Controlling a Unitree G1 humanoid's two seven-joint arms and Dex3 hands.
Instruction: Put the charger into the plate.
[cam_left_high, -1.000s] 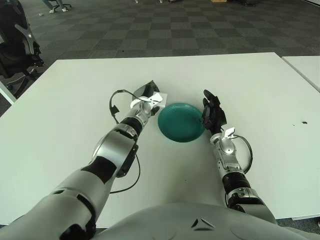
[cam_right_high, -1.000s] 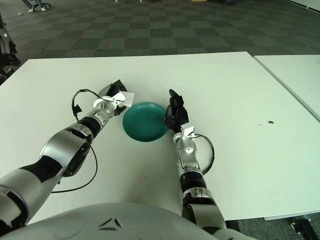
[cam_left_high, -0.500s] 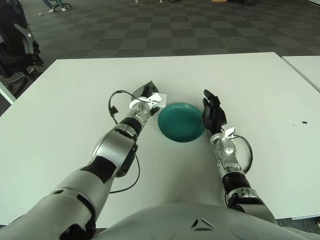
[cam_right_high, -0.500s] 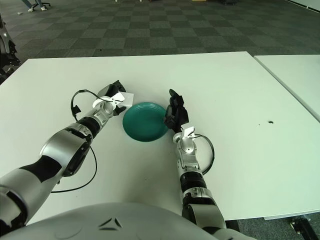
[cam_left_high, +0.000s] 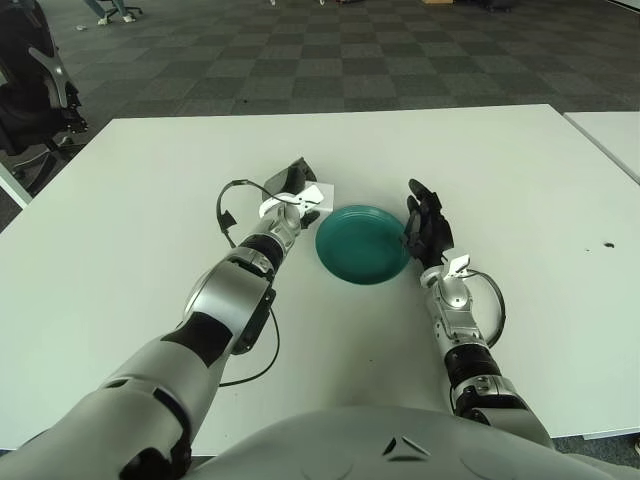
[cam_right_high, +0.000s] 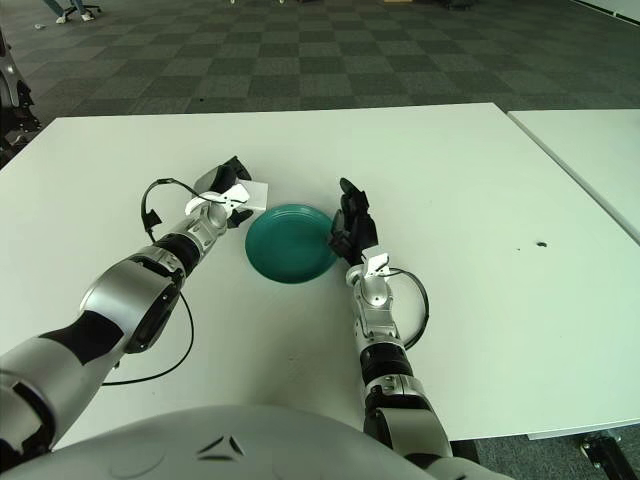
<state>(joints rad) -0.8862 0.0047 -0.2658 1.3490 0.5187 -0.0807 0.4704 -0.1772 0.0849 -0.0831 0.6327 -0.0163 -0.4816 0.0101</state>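
Note:
A teal plate (cam_left_high: 362, 243) lies on the white table (cam_left_high: 130, 220) near its middle. Just left of the plate's rim, my left hand (cam_left_high: 291, 193) is shut on a small white charger (cam_left_high: 315, 197), held slightly above the table surface. The charger's far side is partly hidden by the dark fingers. My right hand (cam_left_high: 424, 225) stands at the plate's right rim with its fingers spread and holding nothing.
A black cable loop (cam_left_high: 229, 207) arcs off my left forearm. A second white table (cam_left_high: 610, 135) sits at the far right, past a narrow gap. A small dark speck (cam_left_high: 609, 244) marks the table on the right. An office chair (cam_left_high: 35, 95) stands off the left edge.
The left hand with the charger has shifted very slightly up and left. The right hand has barely moved.

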